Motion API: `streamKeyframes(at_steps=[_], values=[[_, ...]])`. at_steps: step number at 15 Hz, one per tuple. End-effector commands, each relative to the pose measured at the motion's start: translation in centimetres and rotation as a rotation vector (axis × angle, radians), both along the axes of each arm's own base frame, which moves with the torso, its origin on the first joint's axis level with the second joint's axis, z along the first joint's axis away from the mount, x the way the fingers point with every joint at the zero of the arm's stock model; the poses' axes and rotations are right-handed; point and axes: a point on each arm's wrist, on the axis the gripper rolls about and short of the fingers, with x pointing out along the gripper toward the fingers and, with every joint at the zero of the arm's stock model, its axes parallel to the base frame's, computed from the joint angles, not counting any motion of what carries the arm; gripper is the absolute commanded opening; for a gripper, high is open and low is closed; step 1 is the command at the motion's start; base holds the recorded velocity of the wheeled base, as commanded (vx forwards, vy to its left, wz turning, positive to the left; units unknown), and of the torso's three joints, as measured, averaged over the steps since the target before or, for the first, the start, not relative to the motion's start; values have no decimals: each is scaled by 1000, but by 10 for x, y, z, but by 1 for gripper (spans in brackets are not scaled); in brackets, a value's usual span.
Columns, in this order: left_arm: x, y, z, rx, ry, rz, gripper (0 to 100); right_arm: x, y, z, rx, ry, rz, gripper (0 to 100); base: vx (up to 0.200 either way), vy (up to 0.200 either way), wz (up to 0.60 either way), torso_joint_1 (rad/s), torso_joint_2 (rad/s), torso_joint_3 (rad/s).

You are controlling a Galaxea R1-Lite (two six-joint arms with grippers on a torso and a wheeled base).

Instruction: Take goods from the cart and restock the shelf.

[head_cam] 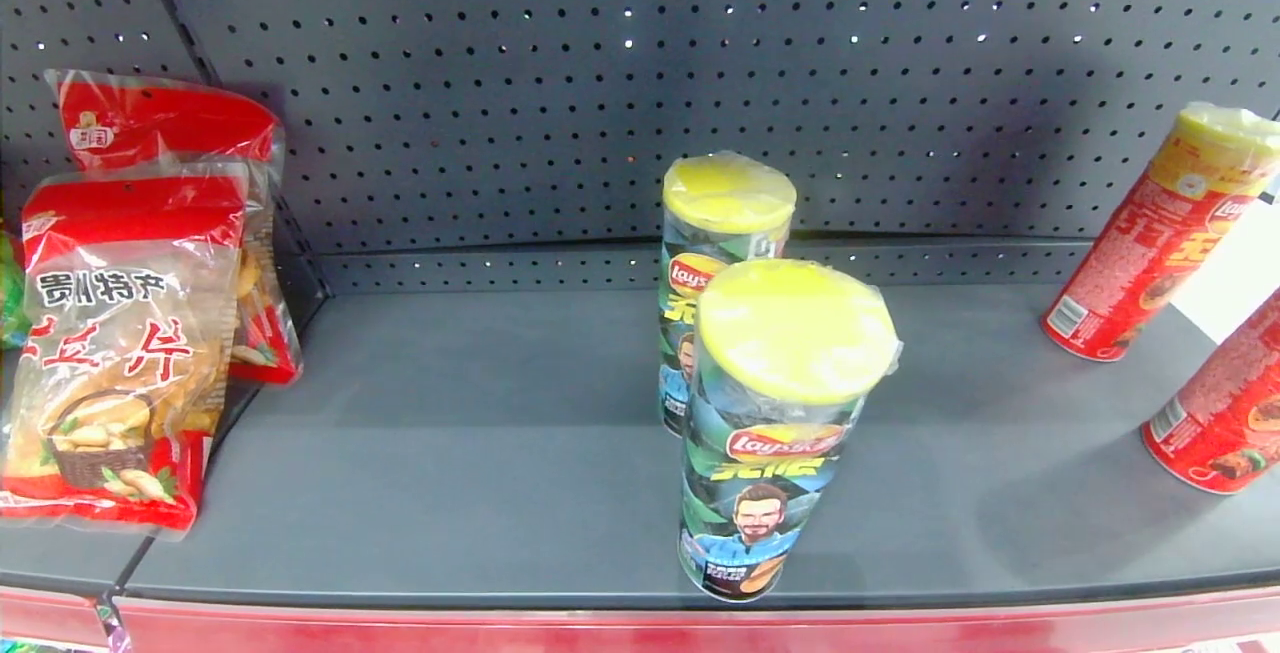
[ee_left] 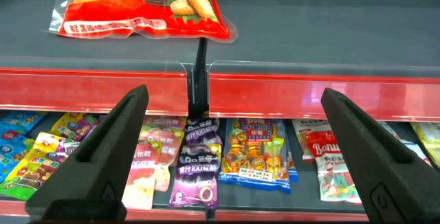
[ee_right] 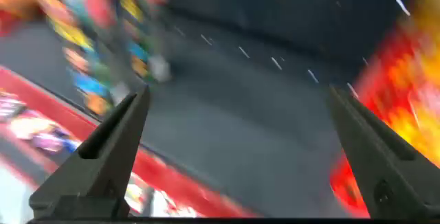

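A front snack bag (head_cam: 110, 353) and a rear snack bag (head_cam: 170, 133) stand at the left end of the shelf (head_cam: 480, 453). A yellow-lidded red can (head_cam: 1150, 243) stands near its back right corner, with a 2nd red can (head_cam: 1220, 413) at the right edge. A pegboard panel (head_cam: 600, 83) closes the back. Sweet packets (ee_left: 199, 162) line the level below the red front rail (ee_left: 289, 90).

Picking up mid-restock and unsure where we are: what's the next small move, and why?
Probably pull the right gripper back from the shelf for another cart item: it is open and empty, like the left gripper, and the front green can and rear green can already stand upright.
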Motion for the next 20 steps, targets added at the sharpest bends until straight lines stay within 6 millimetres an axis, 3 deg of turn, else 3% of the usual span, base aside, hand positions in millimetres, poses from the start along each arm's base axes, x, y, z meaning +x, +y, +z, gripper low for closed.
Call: streamKeyframes(at_steps=[1, 5, 7, 11, 14, 18, 20], values=[[0, 0, 0, 0, 1, 1, 100, -4, 0, -37, -36, 57, -2, 100, 0, 0, 0, 0, 0, 0], [0, 0, 0, 0, 1, 1, 100, -10, 0, -99, -25, 165, -86, 100, 0, 0, 0, 0, 0, 0], [0, 0, 0, 0, 1, 1, 100, -16, 0, -117, 51, 273, -131, 100, 0, 0, 0, 0, 0, 0], [0, 0, 0, 0, 1, 1, 100, -15, -1, -117, 117, 378, -145, 100, 0, 0, 0, 0, 0, 0], [0, 0, 0, 0, 1, 1, 100, -18, 0, -117, 49, 366, 96, 100, 0, 0, 0, 0, 0, 0], [0, 0, 0, 0, 1, 1, 100, -26, -1, -118, 110, 257, -89, 100, 0, 0, 0, 0, 0, 0], [0, 0, 0, 0, 1, 1, 100, -28, 0, -119, 116, 173, -91, 100, 0, 0, 0, 0, 0, 0]])
